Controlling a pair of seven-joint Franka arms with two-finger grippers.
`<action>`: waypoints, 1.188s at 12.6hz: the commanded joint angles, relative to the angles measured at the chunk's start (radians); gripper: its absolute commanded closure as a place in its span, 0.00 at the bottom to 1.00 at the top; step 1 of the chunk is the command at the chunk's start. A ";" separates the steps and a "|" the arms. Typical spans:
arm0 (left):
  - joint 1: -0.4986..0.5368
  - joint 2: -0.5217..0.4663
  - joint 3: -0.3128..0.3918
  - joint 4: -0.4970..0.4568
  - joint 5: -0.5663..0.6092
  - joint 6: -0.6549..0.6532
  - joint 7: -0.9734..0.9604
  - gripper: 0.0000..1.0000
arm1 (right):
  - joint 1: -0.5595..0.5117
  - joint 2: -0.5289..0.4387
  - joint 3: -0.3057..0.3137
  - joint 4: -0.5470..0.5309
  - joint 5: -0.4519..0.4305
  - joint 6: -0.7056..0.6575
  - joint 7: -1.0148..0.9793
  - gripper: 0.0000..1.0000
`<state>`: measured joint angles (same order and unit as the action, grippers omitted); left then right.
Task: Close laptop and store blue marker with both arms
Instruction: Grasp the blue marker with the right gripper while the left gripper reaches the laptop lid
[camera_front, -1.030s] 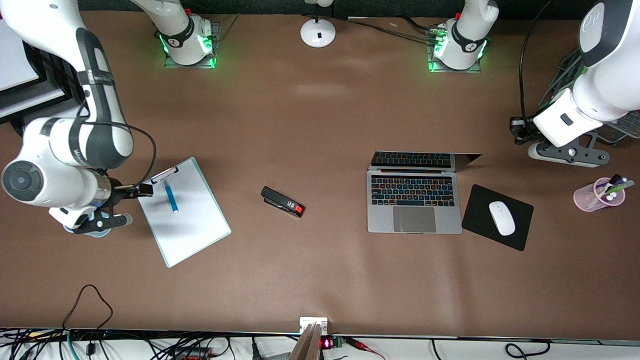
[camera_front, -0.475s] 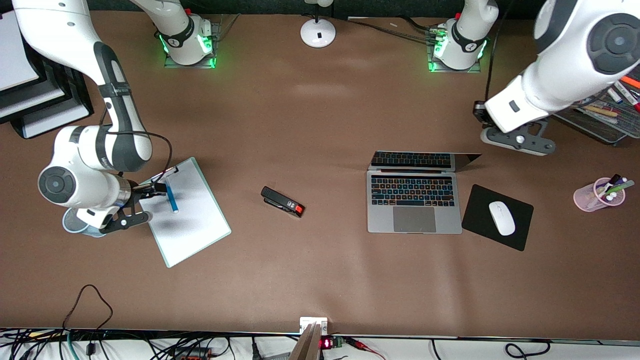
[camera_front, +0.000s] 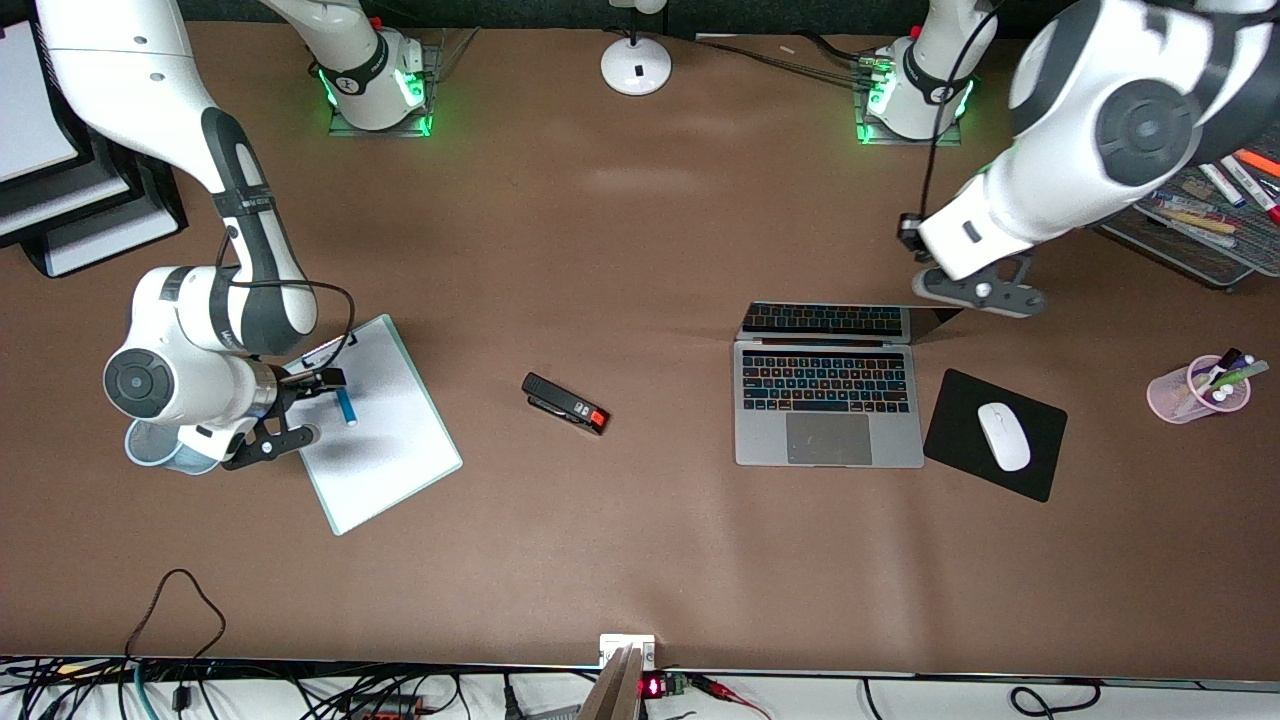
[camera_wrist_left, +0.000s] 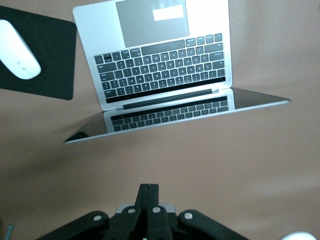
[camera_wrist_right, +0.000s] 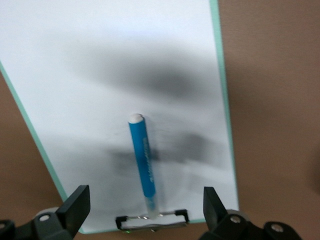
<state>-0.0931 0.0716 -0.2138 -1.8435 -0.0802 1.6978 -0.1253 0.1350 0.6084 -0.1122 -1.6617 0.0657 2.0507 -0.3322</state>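
The silver-grey laptop (camera_front: 828, 400) stands open, its lid (camera_front: 850, 320) leaning back low over the table; the left wrist view shows its keyboard (camera_wrist_left: 160, 65) and the lid (camera_wrist_left: 170, 115). My left gripper (camera_front: 975, 292) is shut on nothing and hangs over the bare table beside the lid's corner at the left arm's end, its fingertips (camera_wrist_left: 148, 189) pressed together. The blue marker (camera_front: 345, 408) lies on the white clipboard (camera_front: 385, 440). My right gripper (camera_front: 315, 407) hovers open over the clipboard's clip end, with the marker (camera_wrist_right: 142, 160) lying between its spread fingers (camera_wrist_right: 75, 200).
A black stapler (camera_front: 565, 402) lies mid-table. A white mouse (camera_front: 1003, 436) sits on a black pad (camera_front: 960, 400) beside the laptop. A pink cup (camera_front: 1198, 390) holds pens. A mesh tray (camera_front: 1200, 225) of markers, a lamp base (camera_front: 636, 65) and stacked trays (camera_front: 60, 200) line the edges.
My left arm has swung in from the table's end to the laptop lid's corner. My right gripper has moved over the clipboard and now covers part of the marker.
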 joint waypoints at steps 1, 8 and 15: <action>0.007 -0.053 -0.042 -0.123 -0.016 0.113 -0.074 1.00 | -0.002 0.011 0.006 -0.001 0.031 0.037 -0.040 0.00; 0.015 -0.070 -0.122 -0.295 -0.009 0.319 -0.177 1.00 | 0.005 0.027 0.006 0.004 0.028 0.075 -0.056 0.00; 0.032 -0.043 -0.121 -0.339 -0.006 0.493 -0.175 1.00 | 0.005 0.063 0.016 0.008 0.029 0.123 -0.054 0.11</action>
<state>-0.0753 0.0367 -0.3277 -2.1687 -0.0803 2.1627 -0.2992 0.1380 0.6614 -0.1027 -1.6614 0.0775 2.1558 -0.3683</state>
